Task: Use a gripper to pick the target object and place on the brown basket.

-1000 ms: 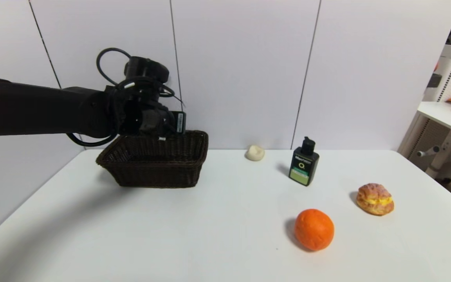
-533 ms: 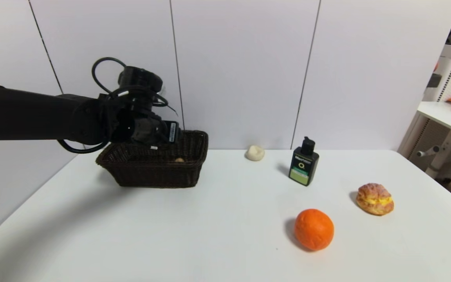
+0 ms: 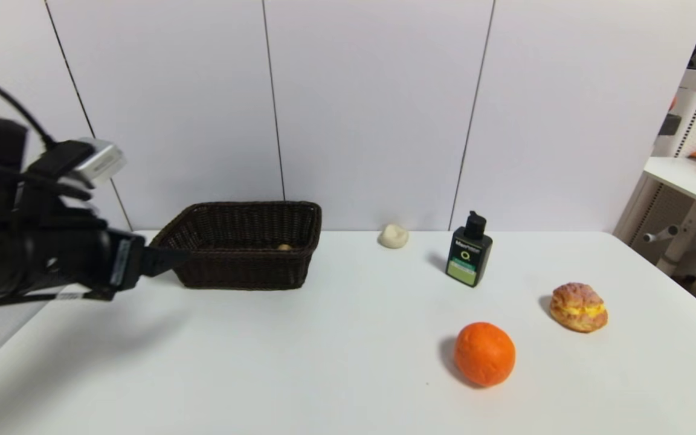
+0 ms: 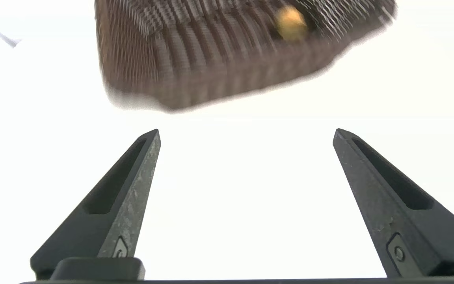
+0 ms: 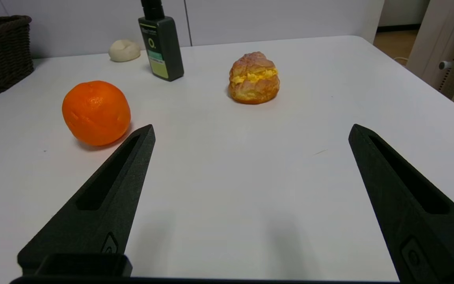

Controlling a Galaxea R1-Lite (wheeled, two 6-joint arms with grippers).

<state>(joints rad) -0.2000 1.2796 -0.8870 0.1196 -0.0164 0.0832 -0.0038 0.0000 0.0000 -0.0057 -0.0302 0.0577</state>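
The brown basket point(image 3: 245, 266) stands at the back left of the white table. The small tan nut-like target object point(image 3: 284, 246) lies inside it near its right end, and also shows in the left wrist view point(image 4: 290, 23). My left gripper point(image 3: 170, 260) is open and empty, well above the table just left of the basket, pointing at it. In the left wrist view the left gripper point(image 4: 246, 131) has its jaws wide apart with bare table between them and the basket point(image 4: 211, 59) beyond. My right gripper point(image 5: 250, 128) is open and empty over the table's near right part.
An orange point(image 3: 484, 353), a golden cream puff point(image 3: 579, 307), a dark green bottle point(image 3: 469, 252) and a cream-white lump point(image 3: 394, 235) sit on the right half of the table. A white side table point(image 3: 692, 181) stands at the far right.
My left arm has drawn back from above the basket, leftward. The nut, hidden a second ago, now lies in the basket.
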